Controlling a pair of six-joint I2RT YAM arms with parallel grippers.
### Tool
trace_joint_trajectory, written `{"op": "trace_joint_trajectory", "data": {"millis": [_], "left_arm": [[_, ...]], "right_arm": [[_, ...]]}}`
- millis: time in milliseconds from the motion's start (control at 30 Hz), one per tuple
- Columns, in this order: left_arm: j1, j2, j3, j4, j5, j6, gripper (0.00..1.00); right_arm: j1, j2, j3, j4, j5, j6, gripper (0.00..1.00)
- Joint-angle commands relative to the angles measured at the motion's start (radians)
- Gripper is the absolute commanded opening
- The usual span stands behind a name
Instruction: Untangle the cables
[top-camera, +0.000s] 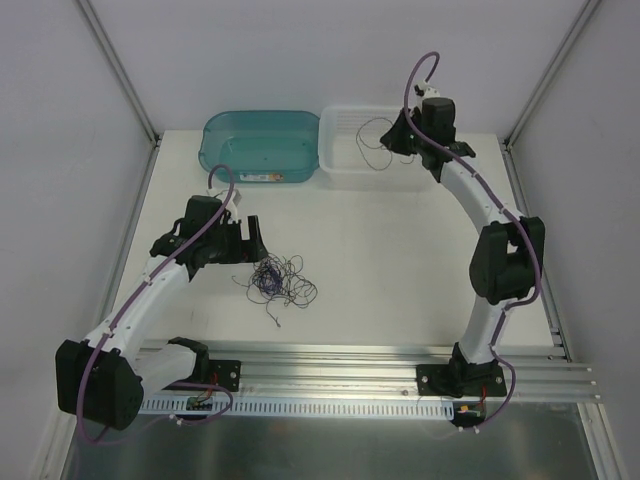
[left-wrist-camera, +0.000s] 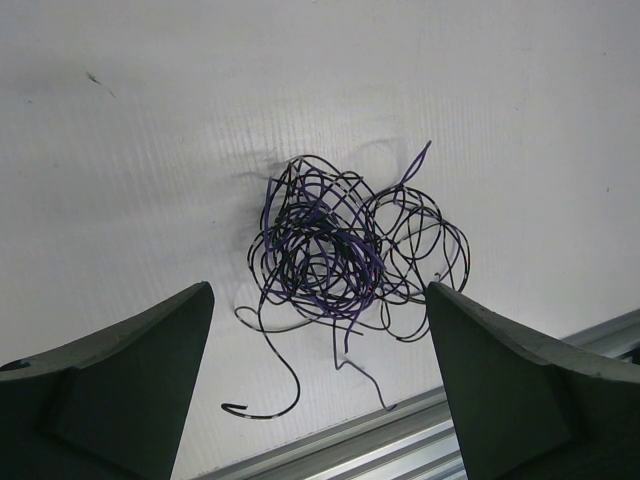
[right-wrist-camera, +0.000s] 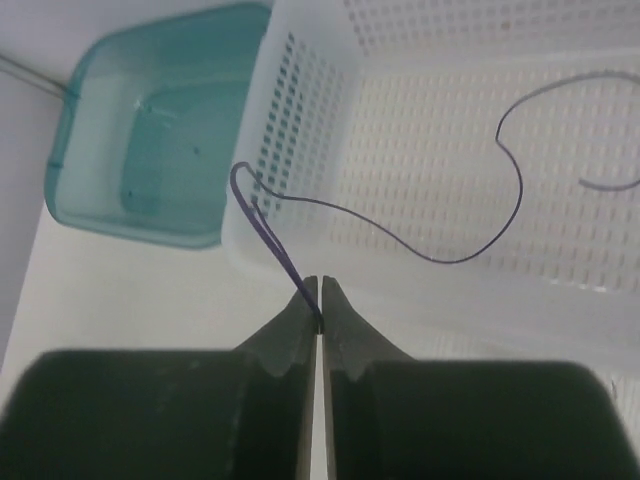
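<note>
The right gripper (right-wrist-camera: 319, 287), pinched shut on one purple wire (right-wrist-camera: 272, 243), dangles it over the white perforated basket (top-camera: 340, 165) at one o'clock to separate it, while the left gripper (left-wrist-camera: 318, 292) gapes empty above the tangled cables (left-wrist-camera: 340, 250) near centre, toward eight o'clock.

You can't count strands in the cables (top-camera: 277, 278) from the top view, too fine. Right wrist view crops the basket (right-wrist-camera: 300, 120); one cable (right-wrist-camera: 440, 258) exits its right edge, then curls back into view, end seen.

High overhead and close left-wrist views share cables (top-camera: 277, 280) (left-wrist-camera: 340, 250).
</note>
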Motion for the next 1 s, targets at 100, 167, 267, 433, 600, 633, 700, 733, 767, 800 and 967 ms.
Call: {"op": "trace_joint_trajectory", "data": {"millis": [100,167,267,433,600,633,700,733,767,800,967], "left_arm": [[0.010,0.005,-0.004,0.001,0.010,0.024,0.89],[0.010,0.010,-0.004,0.001,0.010,0.024,0.89],[0.008,0.014,-0.003,0.001,0.019,0.022,0.89],[0.010,0.017,-0.001,0.000,0.035,0.020,0.89],[0.010,0.019,-0.001,0.001,0.058,0.010,0.89],[0.008,0.020,-0.004,0.003,0.061,0.007,0.89],[0.008,0.025,-0.004,0.003,0.079,-0.002,0.89],[0.008,0.028,-0.007,0.003,0.088,-0.007,0.89],[0.008,0.031,-0.007,0.003,0.094,-0.007,0.89],[0.008,0.036,-0.009,0.003,0.101,-0.007,0.89],[-0.001,0.076,-0.027,0.000,0.147,-0.050,0.88]], "right_arm": [[-0.017,0.162,0.223,-0.033,0.135,0.068,0.37],[-0.023,0.185,0.237,-0.033,0.168,0.081,0.59],[-0.028,0.150,0.196,-0.021,0.183,0.080,0.75],[-0.017,0.018,0.078,-0.030,0.165,0.013,0.83],[0.057,-0.182,-0.127,-0.136,0.130,-0.063,0.83],[0.073,-0.212,-0.165,-0.147,0.111,-0.064,0.83],[0.129,-0.299,-0.284,-0.162,0.096,-0.055,0.83],[0.168,-0.327,-0.332,-0.165,0.094,-0.046,0.83],[0.191,-0.357,-0.372,-0.155,0.093,-0.014,0.83],[0.214,-0.384,-0.409,-0.147,0.088,-0.002,0.82],[0.440,-0.517,-0.616,-0.096,0.148,0.103,0.82]]}}
